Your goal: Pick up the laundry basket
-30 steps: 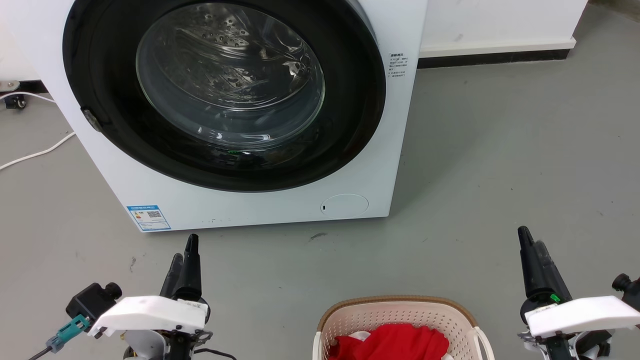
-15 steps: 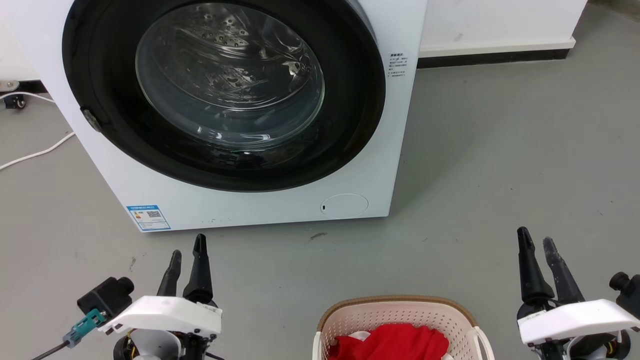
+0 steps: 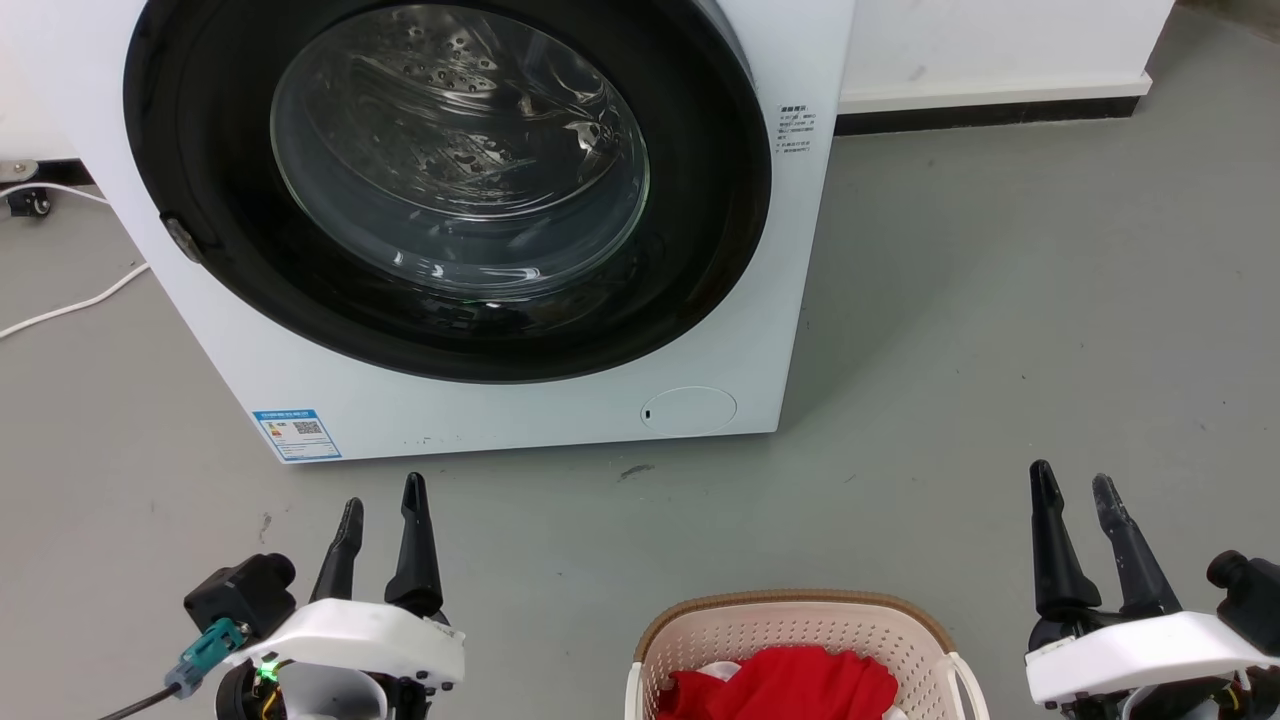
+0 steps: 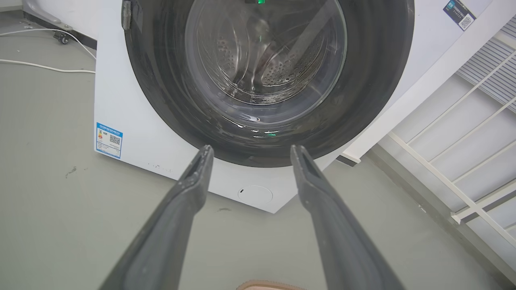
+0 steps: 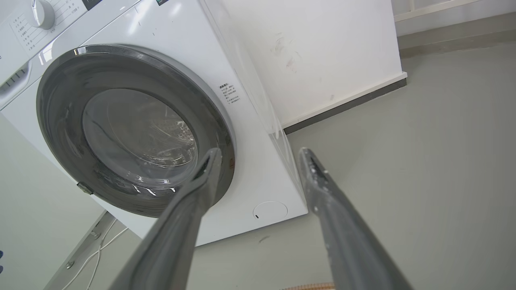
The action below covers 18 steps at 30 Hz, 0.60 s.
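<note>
Your left gripper (image 3: 382, 495) and right gripper (image 3: 1071, 476) are both still open, holding nothing, either side of the basket (image 3: 790, 598), so reaching for its handles looks next.

The cream perforated plastic laundry basket (image 3: 800, 630), rounded-rectangular with a brown woven-look rim and a white loop handle on each side, stands upright on the grey floor (image 3: 1000, 350). It sits at the bottom edge of the head view, which cuts off its near part. It is well apart from the front of the white washing machine (image 3: 760, 330) and holds a crumpled red cloth (image 3: 790, 685) with a bit of white fabric (image 3: 715, 672) beside it. A sliver of its brown rim shows at the bottom edge of each wrist view.
</note>
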Motion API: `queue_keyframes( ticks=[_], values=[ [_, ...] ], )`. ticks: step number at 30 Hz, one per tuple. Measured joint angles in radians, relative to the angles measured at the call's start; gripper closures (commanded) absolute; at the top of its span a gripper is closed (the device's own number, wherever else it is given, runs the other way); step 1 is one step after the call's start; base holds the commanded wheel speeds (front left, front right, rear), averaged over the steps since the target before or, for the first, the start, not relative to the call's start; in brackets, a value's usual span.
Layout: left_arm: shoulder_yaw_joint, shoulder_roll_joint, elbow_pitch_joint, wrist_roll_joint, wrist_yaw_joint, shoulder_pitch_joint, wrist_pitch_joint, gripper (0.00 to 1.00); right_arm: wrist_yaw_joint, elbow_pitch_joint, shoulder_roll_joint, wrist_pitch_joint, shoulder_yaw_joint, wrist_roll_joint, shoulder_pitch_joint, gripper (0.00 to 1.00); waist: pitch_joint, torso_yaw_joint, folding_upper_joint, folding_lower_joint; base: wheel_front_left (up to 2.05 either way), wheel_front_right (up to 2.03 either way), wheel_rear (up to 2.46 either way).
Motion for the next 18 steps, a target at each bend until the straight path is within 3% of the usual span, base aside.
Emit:
queue_keyframes(
  ticks=[18],
  values=[
    [-0.021, 0.001, -0.017, 0.174, 0.002, 0.006, -0.045, 0.0, 0.0, -0.039, -0.001, -0.047, 0.009, -0.166, 0.022, 0.0, 0.002, -0.001, 0.0, 0.0, 0.0, 0.0, 0.0]
  ],
)
